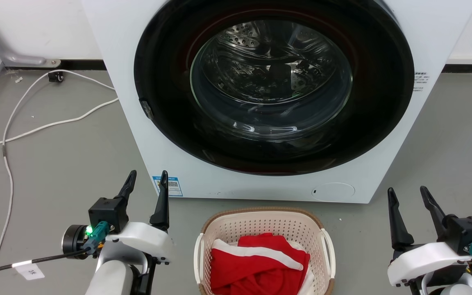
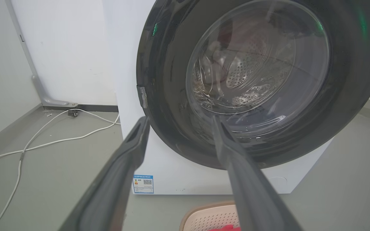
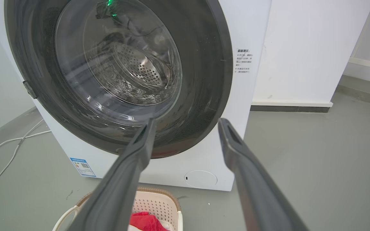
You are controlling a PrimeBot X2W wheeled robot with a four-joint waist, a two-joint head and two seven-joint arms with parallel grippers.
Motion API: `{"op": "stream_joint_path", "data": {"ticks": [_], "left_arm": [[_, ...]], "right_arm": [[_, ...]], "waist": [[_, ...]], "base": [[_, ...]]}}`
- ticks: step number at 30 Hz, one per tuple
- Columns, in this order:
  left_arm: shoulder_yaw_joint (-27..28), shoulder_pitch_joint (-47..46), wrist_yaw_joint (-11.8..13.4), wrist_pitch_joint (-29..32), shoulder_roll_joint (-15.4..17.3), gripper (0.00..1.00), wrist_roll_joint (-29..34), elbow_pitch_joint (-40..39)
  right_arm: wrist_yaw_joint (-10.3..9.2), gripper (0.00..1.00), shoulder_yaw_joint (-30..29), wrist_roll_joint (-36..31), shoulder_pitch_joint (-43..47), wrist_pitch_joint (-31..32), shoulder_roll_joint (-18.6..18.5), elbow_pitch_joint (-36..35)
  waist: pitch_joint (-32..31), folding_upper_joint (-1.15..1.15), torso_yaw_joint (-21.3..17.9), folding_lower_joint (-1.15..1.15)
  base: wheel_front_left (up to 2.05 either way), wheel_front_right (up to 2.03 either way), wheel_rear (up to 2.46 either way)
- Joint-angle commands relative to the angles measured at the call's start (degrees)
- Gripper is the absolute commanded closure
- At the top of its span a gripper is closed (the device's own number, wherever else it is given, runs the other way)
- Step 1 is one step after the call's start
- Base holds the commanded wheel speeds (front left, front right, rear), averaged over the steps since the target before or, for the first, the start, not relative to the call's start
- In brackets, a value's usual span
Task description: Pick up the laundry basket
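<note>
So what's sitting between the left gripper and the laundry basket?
Nothing. In the head view, just bare grey floor separates the left gripper from the laundry basket, which sits on the floor beside it.

We record a grey floor (image 1: 47, 176), smooth, with a few small scuffs. A white washing machine (image 1: 383, 172) stands directly on it, ahead of both sets of fingertips. The laundry basket (image 1: 260, 223) rests on the floor between the left gripper (image 1: 147, 174) and the right gripper (image 1: 407, 189), close to the machine's base. White cables (image 1: 47, 127) trail over the floor ahead and to the left of the left gripper, reaching a small black fitting (image 1: 57, 76) by the skirting
</note>
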Motion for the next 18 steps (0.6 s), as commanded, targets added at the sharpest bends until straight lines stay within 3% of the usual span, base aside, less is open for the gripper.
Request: {"op": "stream_joint_path", "data": {"ticks": [1, 18], "left_arm": [[-0.21, -1.03, 0.24, -0.48, 0.08, 0.00, 1.13, 0.03], [-0.19, -1.38, 0.41, -2.21, -0.45, 0.00, 6.35, 1.90]], "right_arm": [[-0.02, 0.00, -0.08, -1.40, -0.37, -0.59, -0.01, -0.15], [-0.03, 0.00, -1.13, -4.60, -0.27, -2.03, 0.00, 1.59]], "waist": [[0.01, 0.00, 0.02, 0.00], [-0.06, 0.00, 0.29, 0.00]], "base": [[0.00, 0.00, 0.00], [0.00, 0.00, 0.00]]}}
